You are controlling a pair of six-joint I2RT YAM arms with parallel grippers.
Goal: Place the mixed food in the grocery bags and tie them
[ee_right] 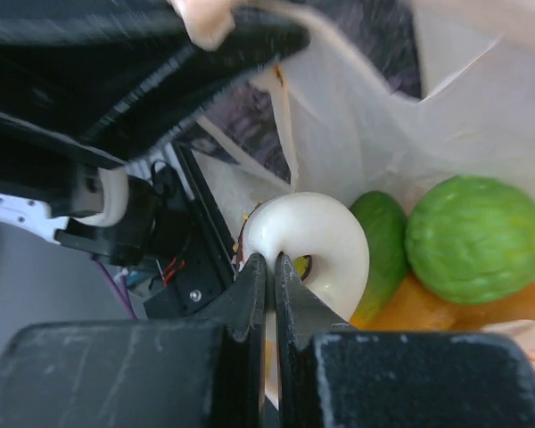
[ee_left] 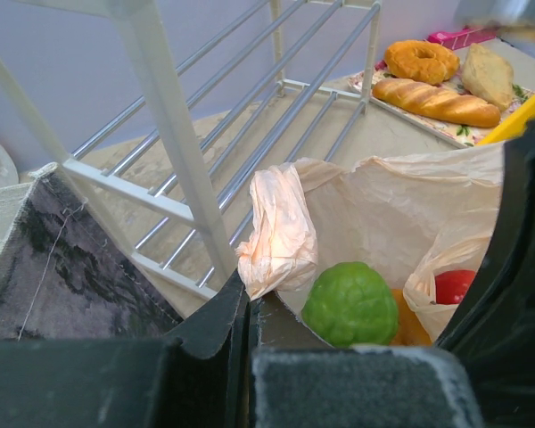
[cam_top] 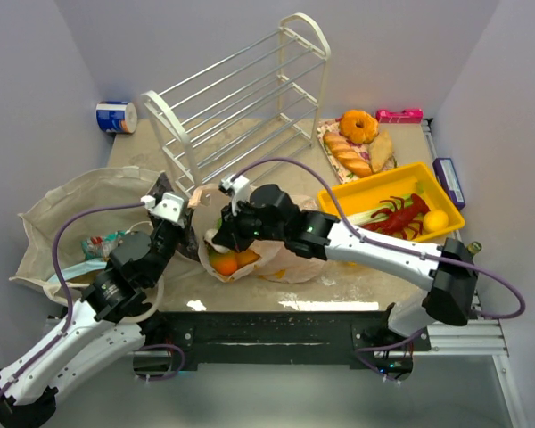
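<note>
Both claws at the peach-pink bag (cam_top: 281, 260), mid-counter (cam_top: 366, 283)
Left claw (ee_left: 248, 299) is clamped on the bag's bunched handle (ee_left: 276, 227); right claw (ee_right: 270, 263) is closed too (whether it pinches anything is unclear). Green fruit (ee_left: 349, 303) and red fruit (ee_left: 456, 285) sit inside; cloth tote (cam_top: 62, 214) lies left.
</note>
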